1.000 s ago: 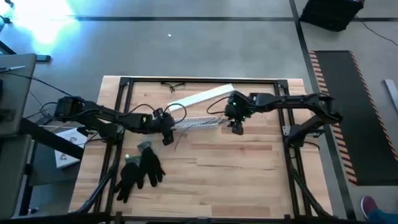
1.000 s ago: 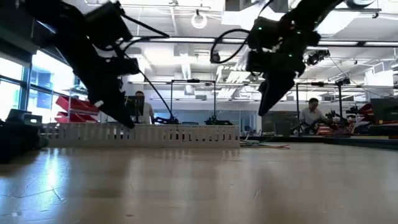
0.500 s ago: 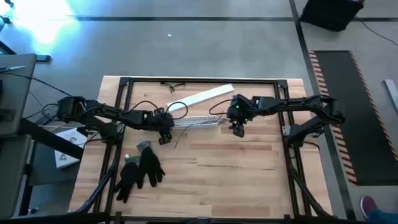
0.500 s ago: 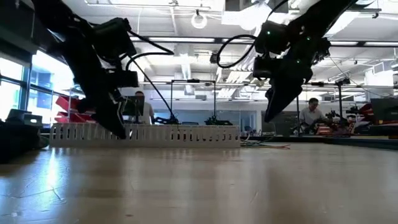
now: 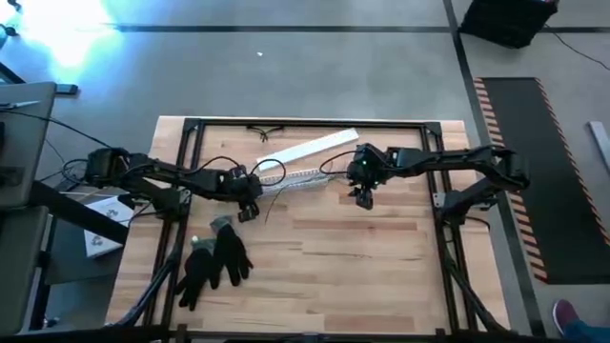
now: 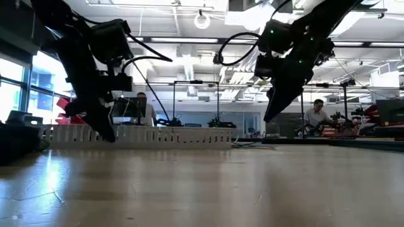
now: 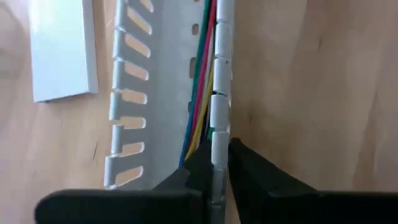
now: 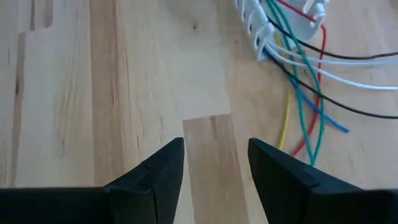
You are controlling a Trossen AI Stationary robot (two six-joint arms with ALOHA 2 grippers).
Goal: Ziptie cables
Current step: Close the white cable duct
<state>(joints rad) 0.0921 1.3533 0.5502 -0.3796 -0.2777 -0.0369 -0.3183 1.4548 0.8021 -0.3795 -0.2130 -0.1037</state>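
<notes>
The cables, thin green, red, blue and yellow wires, lie inside a white slotted channel that rests on its underside on the table. Their loose ends fan out on the wood past the channel's right end. My left gripper is shut on the channel's left end. My right gripper hangs open above bare wood, just off the channel's right end, with nothing between its fingers. My left gripper pinches the channel's slotted side wall near its left end, one finger inside the channel beside the cables, the other outside. The fingers slant down from the table's left and lie along the wall. The channel stays down on the table.
A flat white cover strip lies slantwise just beyond the channel. A pair of black gloves lies near the front left. A black frame runs round the table top. People sit in the room behind the table.
My left gripper has moved toward the table's left edge, still shut on the channel's wall. The channel has slid left along the table with it, and the wires inside it have gone along.
</notes>
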